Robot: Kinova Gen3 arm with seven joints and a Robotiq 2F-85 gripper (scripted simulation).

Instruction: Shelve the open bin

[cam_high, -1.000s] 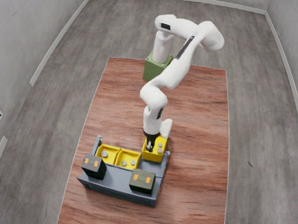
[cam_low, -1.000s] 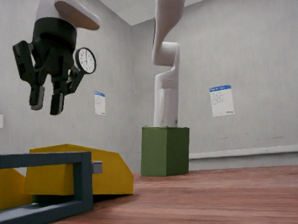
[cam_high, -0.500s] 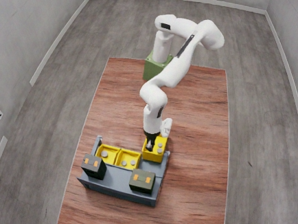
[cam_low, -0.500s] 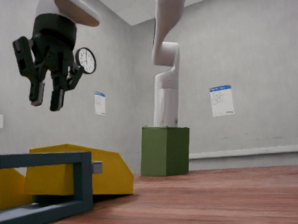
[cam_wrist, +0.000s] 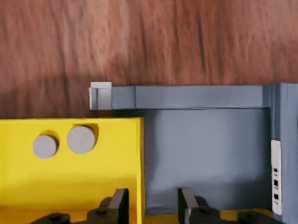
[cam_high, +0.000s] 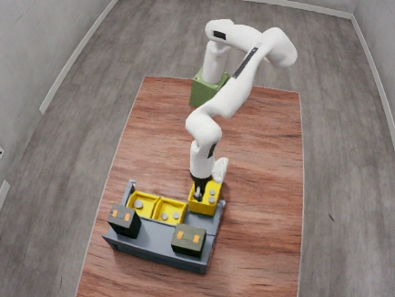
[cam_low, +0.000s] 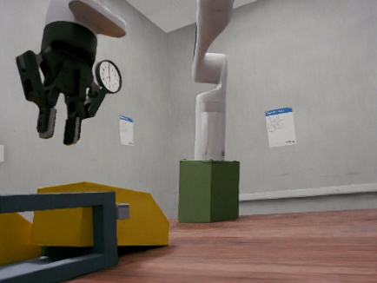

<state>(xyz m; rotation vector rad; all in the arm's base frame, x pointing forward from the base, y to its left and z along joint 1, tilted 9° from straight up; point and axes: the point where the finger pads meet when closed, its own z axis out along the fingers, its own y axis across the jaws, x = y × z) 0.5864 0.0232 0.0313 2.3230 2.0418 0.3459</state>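
Gripper (cam_high: 198, 195) (cam_low: 60, 135) (cam_wrist: 153, 204) empty, fingers partly open, above the bin (cam_high: 202, 207) (cam_low: 141, 217) (cam_wrist: 95, 175), which sits partway into the shelf's (cam_high: 155, 239) (cam_low: 105, 230) (cam_wrist: 200, 97) gap. Likely stiff, light; loose discs (cam_high: 212, 196) (cam_wrist: 81, 139) may slide. Suggested grip: side wall, kept near level.

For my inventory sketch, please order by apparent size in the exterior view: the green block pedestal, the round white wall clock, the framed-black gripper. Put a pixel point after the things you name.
1. Black gripper (cam_high: 198, 197) (cam_low: 59, 135) (cam_wrist: 153, 204)
2. Green block pedestal (cam_high: 200, 93) (cam_low: 195, 191)
3. Round white wall clock (cam_low: 109, 76)
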